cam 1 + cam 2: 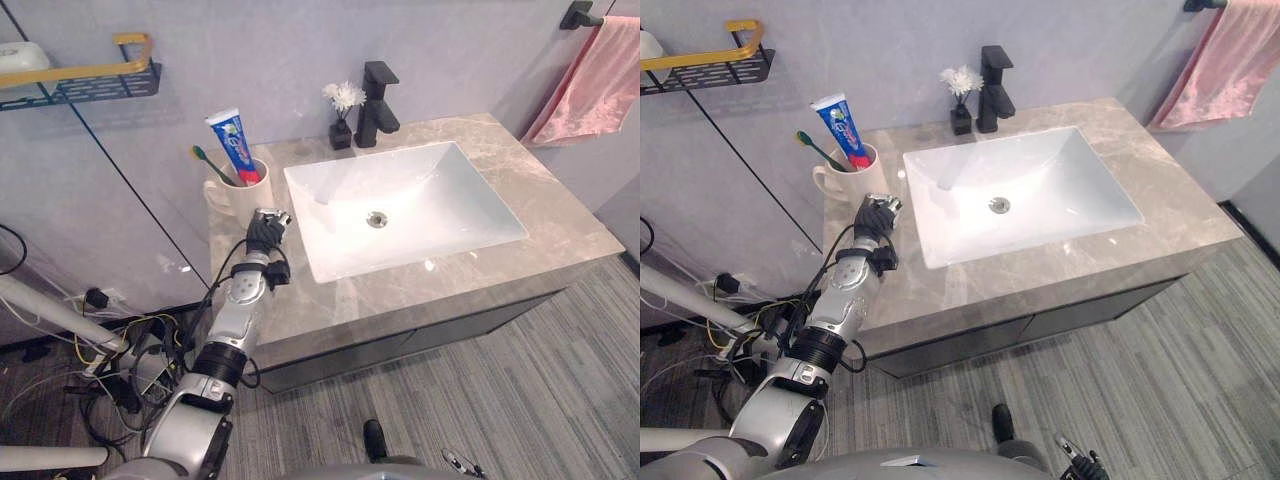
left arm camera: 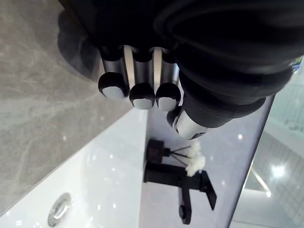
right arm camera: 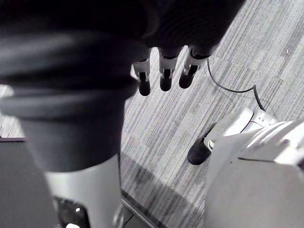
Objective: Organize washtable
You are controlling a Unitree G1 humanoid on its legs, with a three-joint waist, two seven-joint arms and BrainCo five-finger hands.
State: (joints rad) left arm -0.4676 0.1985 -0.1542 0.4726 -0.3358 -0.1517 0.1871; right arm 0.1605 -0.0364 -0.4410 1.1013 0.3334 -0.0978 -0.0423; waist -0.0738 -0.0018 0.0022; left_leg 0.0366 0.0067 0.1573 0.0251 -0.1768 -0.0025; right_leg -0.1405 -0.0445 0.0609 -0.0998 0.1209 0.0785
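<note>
A cream cup point(image 1: 243, 195) stands at the counter's back left corner, holding a red, white and blue toothpaste tube point(image 1: 236, 146) and a green toothbrush point(image 1: 210, 163). My left hand point(image 1: 267, 233) hovers over the marble counter point(image 1: 560, 220) just in front of the cup, close to the sink's left edge. Its fingers point(image 2: 137, 80) are curled in with nothing in them. My right hand point(image 3: 164, 71) hangs low above the striped carpet with fingers relaxed and nothing held.
A white rectangular sink point(image 1: 470, 190) fills the counter's middle. Behind it stand a black faucet point(image 1: 377, 103) and a small black vase with a white flower point(image 1: 342, 115). A pink towel point(image 1: 590, 85) hangs at the right; a black and gold wall shelf point(image 1: 90, 80) is upper left.
</note>
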